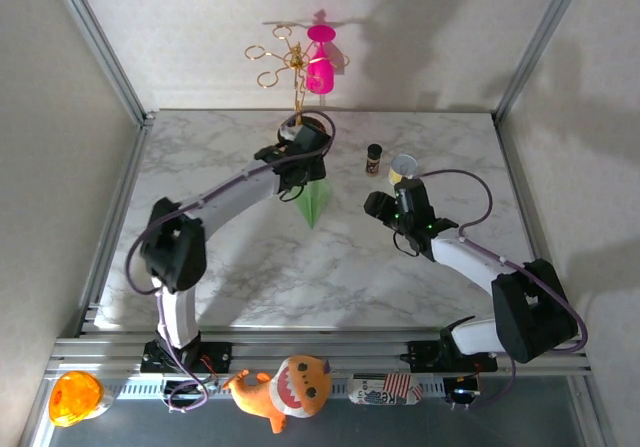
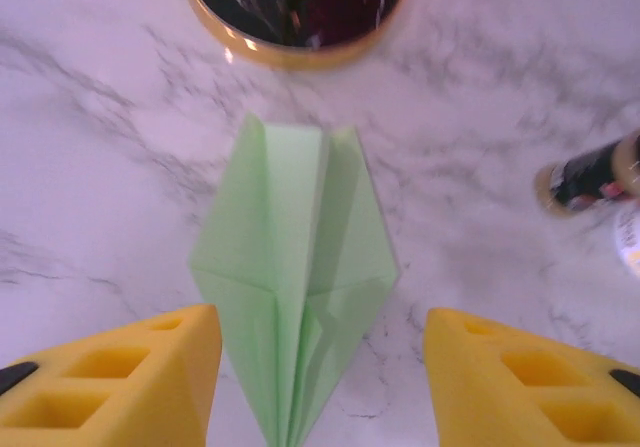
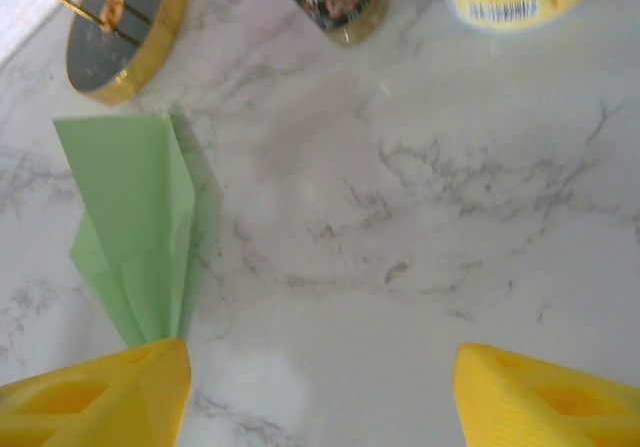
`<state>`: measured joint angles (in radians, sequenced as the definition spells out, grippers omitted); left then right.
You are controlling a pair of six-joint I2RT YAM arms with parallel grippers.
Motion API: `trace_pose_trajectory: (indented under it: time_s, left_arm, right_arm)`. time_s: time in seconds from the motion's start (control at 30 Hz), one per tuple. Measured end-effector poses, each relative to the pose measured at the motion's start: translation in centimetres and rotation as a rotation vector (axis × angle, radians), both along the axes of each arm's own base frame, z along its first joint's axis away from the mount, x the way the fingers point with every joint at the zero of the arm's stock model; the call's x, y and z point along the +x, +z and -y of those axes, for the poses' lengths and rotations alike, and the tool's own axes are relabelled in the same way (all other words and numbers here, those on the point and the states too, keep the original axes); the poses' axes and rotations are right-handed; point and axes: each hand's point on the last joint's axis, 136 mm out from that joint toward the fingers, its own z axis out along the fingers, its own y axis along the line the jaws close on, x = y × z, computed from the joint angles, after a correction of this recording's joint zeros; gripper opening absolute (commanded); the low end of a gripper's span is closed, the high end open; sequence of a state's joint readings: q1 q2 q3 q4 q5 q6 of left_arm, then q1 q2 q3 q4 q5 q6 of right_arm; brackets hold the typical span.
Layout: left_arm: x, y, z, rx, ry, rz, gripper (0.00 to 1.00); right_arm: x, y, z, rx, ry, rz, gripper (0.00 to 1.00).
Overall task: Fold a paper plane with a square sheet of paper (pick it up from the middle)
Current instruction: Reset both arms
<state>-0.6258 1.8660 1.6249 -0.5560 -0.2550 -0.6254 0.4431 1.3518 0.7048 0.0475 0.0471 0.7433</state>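
Evidently the folding is all but finished. From the top external view, the paper plane lies flat on the marble counter as a slim green dart, and no unfolded square sheet is in sight. The left gripper hovers over the plane's wide end, and the right gripper sits to the plane's right, apart from it. Behind the plane stands a gold stand. Right of the plane are a small dark bottle and, just beyond it, a yellow-white cup. The cup's mouth looks pale, and whether it holds anything cannot be told.

From the left wrist view, the plane shows its centre ridge and layered flaps. It lies between the jaws of the left gripper, which stand apart and clamp nothing. The stand's round foot is just past the plane's blunt end, and the bottle is off to the plane's right.

From the right wrist view, the right gripper has its jaws wide apart over bare marble, with the plane to the left beside one yellow finger. The bottle's contents cannot be told.

By this look, at most a last crease or tidy remains.
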Motion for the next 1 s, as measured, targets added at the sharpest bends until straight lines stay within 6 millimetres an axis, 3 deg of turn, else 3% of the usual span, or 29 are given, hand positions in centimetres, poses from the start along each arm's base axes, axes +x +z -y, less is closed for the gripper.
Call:
trace_pose_trajectory:
  time_s: [0.1,0.17,0.23,0.37,0.43,0.5,0.6,0.73,0.87,1.0]
  left_arm:
    - [-0.7,4.2,-3.9,-0.018,0.081,0.116,0.74]
    - [-1.8,6.6,-7.9,-0.012,0.16,0.207,0.88]
    - [-3.0,7.9,-11.9,-0.003,0.248,0.29,0.98]
    - [-6.6,8.3,-19.8,0.044,0.426,0.451,0.99]
    - [-8.7,6.9,-23.4,0.08,0.516,0.508,1.0]
    - [-10.3,4.9,-26.2,0.119,0.588,0.532,1.0]
    - [-12.9,1.3,-29.5,0.19,0.681,0.552,1.0]
    - [-15.1,-2.7,-32.0,0.262,0.731,0.531,1.0]
    - [-15.1,-4.4,-34.3,0.289,0.76,0.52,0.99]
    - [-13.6,-6.5,-33.6,0.295,0.643,0.502,1.0]
  right_arm:
    - [1.2,2.6,1.2,-0.048,-0.025,0.076,0.96]
    - [2.0,4.8,2.5,-0.098,-0.056,0.147,0.99]
    - [2.4,6.7,3.9,-0.152,-0.086,0.211,0.99]
    - [3.1,9.4,7.5,-0.285,-0.183,0.316,0.99]
    - [3.3,10.3,9.7,-0.361,-0.257,0.378,0.99]
    - [2.9,9.9,12.0,-0.437,-0.325,0.419,0.99]
    - [1.5,6.8,16.2,-0.556,-0.425,0.419,0.99]
    - [-1.5,2.3,21.0,-0.67,-0.519,0.374,0.99]
    - [-2.0,1.4,22.5,-0.679,-0.537,0.41,0.99]
    - [-0.7,0.7,21.4,-0.672,-0.449,0.457,0.99]
